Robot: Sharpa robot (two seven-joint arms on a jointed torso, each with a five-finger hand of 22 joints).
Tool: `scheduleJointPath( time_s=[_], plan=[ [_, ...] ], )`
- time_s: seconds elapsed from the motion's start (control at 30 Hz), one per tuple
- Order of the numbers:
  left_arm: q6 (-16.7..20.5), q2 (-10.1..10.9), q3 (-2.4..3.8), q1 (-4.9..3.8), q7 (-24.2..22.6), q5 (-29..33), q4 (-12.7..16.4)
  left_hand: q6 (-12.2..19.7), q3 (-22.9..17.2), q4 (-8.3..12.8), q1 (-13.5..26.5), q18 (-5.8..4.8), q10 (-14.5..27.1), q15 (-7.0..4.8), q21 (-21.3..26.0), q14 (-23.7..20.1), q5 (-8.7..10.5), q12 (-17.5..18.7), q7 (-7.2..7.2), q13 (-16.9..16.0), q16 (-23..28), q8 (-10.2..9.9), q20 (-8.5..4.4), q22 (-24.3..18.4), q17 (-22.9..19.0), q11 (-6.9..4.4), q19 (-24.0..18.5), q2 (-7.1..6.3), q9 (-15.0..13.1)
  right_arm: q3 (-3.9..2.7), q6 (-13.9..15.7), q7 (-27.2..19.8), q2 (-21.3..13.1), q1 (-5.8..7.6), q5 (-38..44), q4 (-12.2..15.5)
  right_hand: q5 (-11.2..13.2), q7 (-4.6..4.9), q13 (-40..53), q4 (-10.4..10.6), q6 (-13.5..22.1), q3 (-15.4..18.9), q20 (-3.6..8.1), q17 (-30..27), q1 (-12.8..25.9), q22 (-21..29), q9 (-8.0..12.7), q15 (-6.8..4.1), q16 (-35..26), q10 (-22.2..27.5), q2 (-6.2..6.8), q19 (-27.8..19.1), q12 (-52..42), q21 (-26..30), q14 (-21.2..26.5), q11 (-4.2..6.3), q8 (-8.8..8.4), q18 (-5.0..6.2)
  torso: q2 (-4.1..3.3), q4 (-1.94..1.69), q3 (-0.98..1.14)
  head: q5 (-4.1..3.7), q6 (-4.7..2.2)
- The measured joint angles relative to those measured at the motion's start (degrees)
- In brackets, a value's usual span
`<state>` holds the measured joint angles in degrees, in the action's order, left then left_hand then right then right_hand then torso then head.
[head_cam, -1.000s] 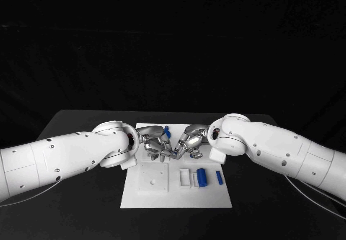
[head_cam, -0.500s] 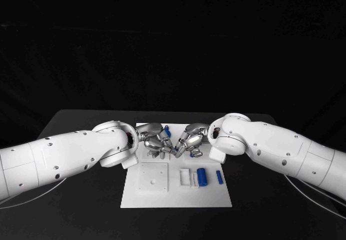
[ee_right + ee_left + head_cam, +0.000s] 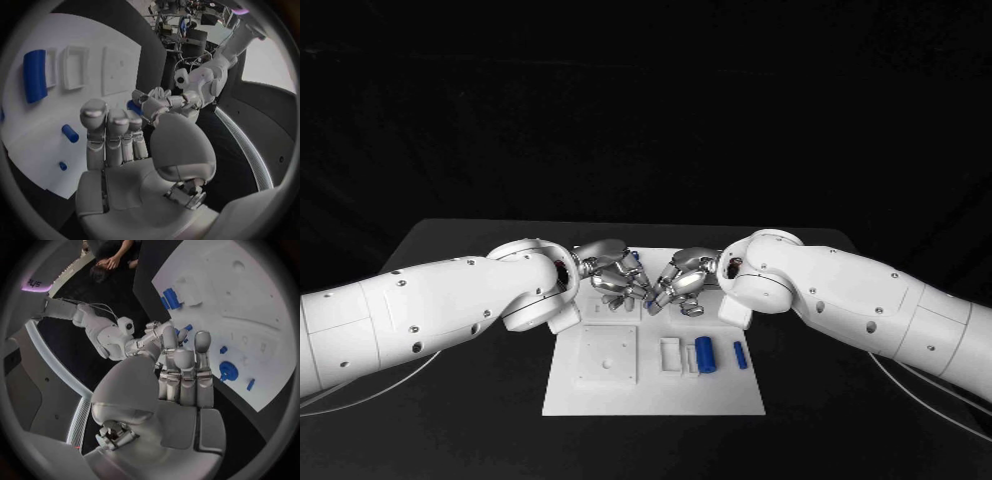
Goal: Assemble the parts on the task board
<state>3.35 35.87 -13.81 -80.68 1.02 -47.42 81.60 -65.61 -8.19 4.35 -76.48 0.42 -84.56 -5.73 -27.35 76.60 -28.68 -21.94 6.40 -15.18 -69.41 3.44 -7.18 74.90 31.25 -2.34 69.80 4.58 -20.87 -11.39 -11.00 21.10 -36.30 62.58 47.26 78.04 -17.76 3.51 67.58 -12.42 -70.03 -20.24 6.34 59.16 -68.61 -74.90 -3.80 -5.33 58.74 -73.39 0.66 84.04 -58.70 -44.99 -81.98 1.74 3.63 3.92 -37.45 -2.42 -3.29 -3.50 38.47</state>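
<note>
No readable writing. You see several blue parts (image 3: 707, 354) on the white board (image 3: 653, 395); left robot hand (image 3: 610, 275) and right robot hand (image 3: 678, 283) meet fingertip to fingertip over it, grip unclear.

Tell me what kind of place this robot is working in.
Probably a robotics lab or test cell: a white task board with small blue parts lies on a black table against a black backdrop, and the left robot hand and right robot hand meet above it.
</note>
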Motion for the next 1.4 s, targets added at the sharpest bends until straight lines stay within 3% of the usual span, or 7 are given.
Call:
scheduleJointPath(
  time_s=[0.07, 0.17, 0.2, 0.33, 0.7, 1.4],
  plan=[
    [0.17, -0.02, 0.05, -0.05, 0.00, 0.25, 0.03, -0.14, -0.37, 0.37, 0.29, 0.00, 0.00, -0.10, -0.03, 0.11, -0.82, -0.35, 0.10, 0.00, 0.00, 0.04, -0.20, 0.00, 0.00, 0.00, -0.20, -0.29, 0.00, 0.05, 0.35, -0.29, -0.03, -0.05, -0.41, 0.03, 0.07, 0.05, -0.06, -0.09, 0.06, 0.06, 0.00, 0.01, -0.39, 0.00, 0.01, 0.00, 0.00, 0.00, -0.39, 0.00, 0.00, 0.00, 0.00, 0.00, 0.00, 0.00, 0.00, -0.01, 0.00, 0.05, -0.01],
    [0.27, -0.02, 0.12, -0.10, 0.11, 0.41, 0.06, -0.17, -1.12, 1.12, 0.98, -0.01, 0.00, -0.17, -0.26, 0.20, -1.09, -0.38, 0.12, 0.07, 0.00, 0.17, -0.20, 0.00, 0.00, -0.01, -0.20, -0.38, 0.00, 0.09, 0.83, -0.71, -0.14, -0.10, -0.94, 0.08, 2.14, 0.07, -0.17, -1.37, -0.22, -2.34, 0.00, 0.16, -0.65, 0.00, 0.02, 0.00, 0.00, -0.04, -0.65, 0.00, -0.07, -0.29, 0.00, 0.04, -0.01, 0.00, 0.00, -0.02, 0.01, 0.12, -0.01],
    [0.34, 0.01, 0.14, -0.11, 0.24, 0.42, 0.05, -0.94, -1.58, 1.57, 1.01, -0.01, 0.00, -0.62, -0.26, 0.79, -1.80, -0.38, -0.64, 0.11, 0.01, 0.29, -0.20, 0.01, 0.00, -0.02, -0.20, -0.22, -0.07, 0.10, 1.00, -0.95, -0.21, -0.11, -1.19, 0.14, 3.00, 0.05, -0.21, -1.77, -0.61, -3.46, 0.00, 0.25, -0.66, 0.00, 0.05, 0.00, 0.00, -0.33, -0.64, 0.00, -0.29, -0.46, 0.00, 0.32, -0.04, 0.00, 0.00, -0.02, 0.01, 0.13, -0.01],
    [0.48, 0.13, 0.18, -0.16, 0.48, 0.37, 0.03, -1.49, -1.48, 1.47, 1.28, -0.01, 0.29, -0.83, -0.61, 0.99, -1.42, -0.70, -1.18, 0.28, 0.00, 0.27, -0.20, 0.04, 0.08, -0.31, -0.20, -0.35, -0.01, 0.14, 1.49, -1.54, -0.35, -0.20, -1.78, 0.16, 5.79, -0.10, -0.20, -2.57, -1.16, -4.83, 0.00, 0.42, -0.63, 0.00, 0.06, 0.00, 0.00, -0.65, -0.66, 0.00, -0.58, -0.64, 0.00, 0.21, -0.20, 0.00, -0.01, -0.02, 0.00, 0.21, -0.02],
    [0.52, 0.73, 0.24, -0.22, 1.25, -0.29, 0.19, -1.60, -1.60, 1.59, 1.58, 0.00, 0.61, -0.83, -0.70, 1.00, -1.41, -0.69, -1.34, 0.41, 0.00, 0.04, -0.20, 0.04, 0.09, -0.61, -0.20, -0.52, -0.02, 0.18, 2.07, -2.47, -0.73, -0.33, -2.37, 0.21, 9.56, -0.08, -0.11, -3.47, -1.52, -5.73, 0.00, 0.62, 0.00, 0.00, 0.00, 0.00, 0.00, -0.85, -1.30, 0.00, -0.78, -0.93, 0.00, 0.20, -0.38, 0.00, -0.01, -0.03, -0.02, 0.37, -0.10],
    [-0.69, 1.28, 0.17, -0.15, 2.62, -1.50, 0.61, -1.61, -1.75, 1.74, 1.66, 0.00, 0.60, -0.81, -0.69, 1.00, -1.41, -0.69, -1.34, 0.55, 0.00, 0.06, -0.19, 0.02, 0.07, -0.61, -0.20, -0.60, 0.32, 0.13, 3.33, -2.91, -1.05, -0.38, -2.13, -0.18, 9.61, -0.06, -0.06, -3.52, -1.49, -6.16, 0.00, 0.68, -0.18, 0.00, 0.03, 0.01, 0.01, -0.85, -1.41, 0.00, -0.99, -1.13, 0.00, 0.19, -0.15, 0.00, -0.01, 0.01, -0.01, 0.58, -0.26]
  ],
)
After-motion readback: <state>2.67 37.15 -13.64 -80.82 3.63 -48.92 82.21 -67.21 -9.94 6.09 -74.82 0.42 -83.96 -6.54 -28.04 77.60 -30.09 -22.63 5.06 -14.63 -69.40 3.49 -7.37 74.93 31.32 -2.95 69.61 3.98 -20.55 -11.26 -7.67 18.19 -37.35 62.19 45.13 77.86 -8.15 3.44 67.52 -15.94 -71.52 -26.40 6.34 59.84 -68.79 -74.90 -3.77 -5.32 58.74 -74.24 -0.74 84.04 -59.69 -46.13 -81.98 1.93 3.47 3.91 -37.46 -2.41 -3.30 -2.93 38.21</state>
